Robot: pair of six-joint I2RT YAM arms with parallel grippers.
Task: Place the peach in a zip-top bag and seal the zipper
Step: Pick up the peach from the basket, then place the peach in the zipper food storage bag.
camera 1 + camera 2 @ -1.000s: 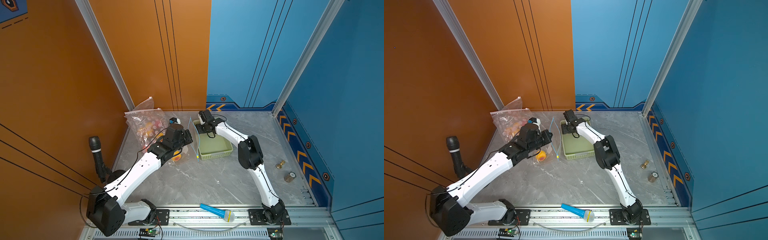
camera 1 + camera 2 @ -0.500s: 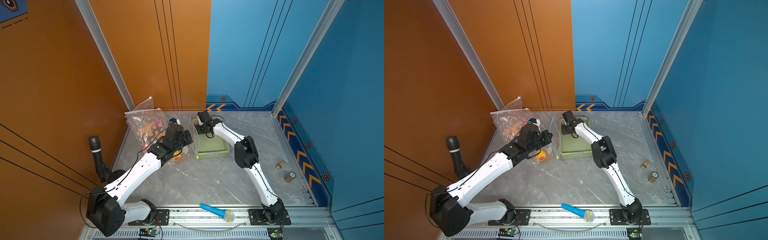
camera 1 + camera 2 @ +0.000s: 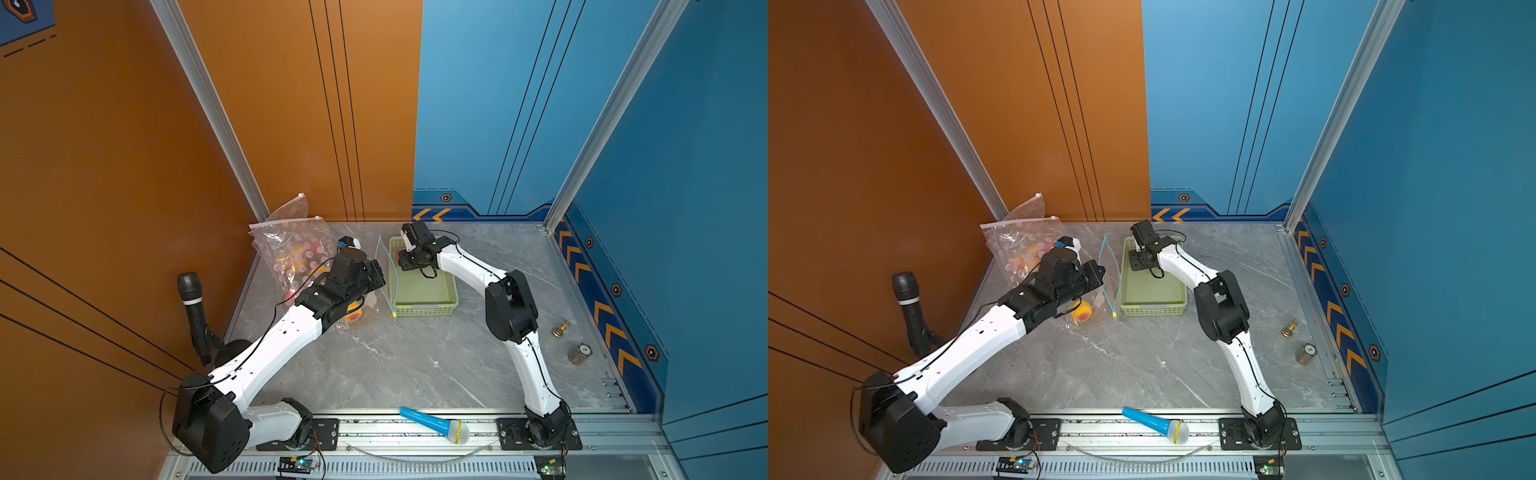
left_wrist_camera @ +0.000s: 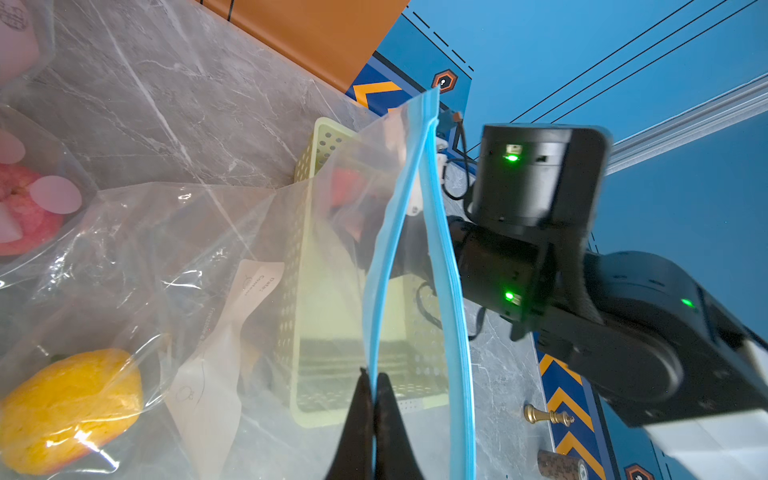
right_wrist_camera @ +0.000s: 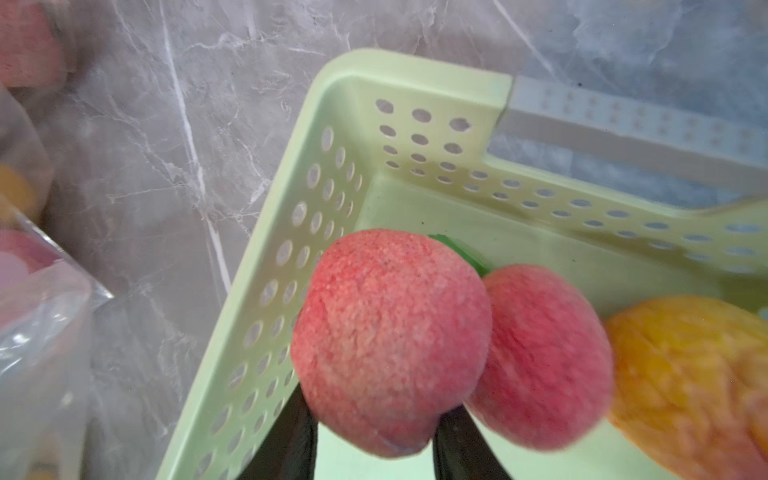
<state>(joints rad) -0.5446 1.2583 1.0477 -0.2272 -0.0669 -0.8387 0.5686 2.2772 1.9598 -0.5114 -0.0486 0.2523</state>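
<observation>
A clear zip-top bag (image 4: 208, 249) with a blue zipper strip (image 3: 388, 282) stands open beside the green basket (image 3: 424, 309). My left gripper (image 4: 374, 382) is shut on one lip of that zipper and holds it up; in a top view the gripper (image 3: 1100, 272) sits just left of the strip. A yellow-orange fruit (image 4: 70, 411) lies inside the bag. In the basket's far corner my right gripper (image 5: 374, 419) is shut on a pink-red peach (image 5: 390, 336), one finger on each side. Beside it lie a second pink peach (image 5: 544, 365) and a yellow-orange fruit (image 5: 685, 386).
A larger bag of fruit (image 3: 291, 249) leans in the back left corner. A black microphone (image 3: 193, 316) stands at the left wall and a blue one (image 3: 436, 424) lies on the front rail. A brass chess piece (image 3: 561, 328) and a small cylinder (image 3: 579, 353) sit at the right.
My right gripper's jaws have closed in on the peach in the basket, and the arm has shifted slightly right. The left gripper has kept its hold on the zipper.
</observation>
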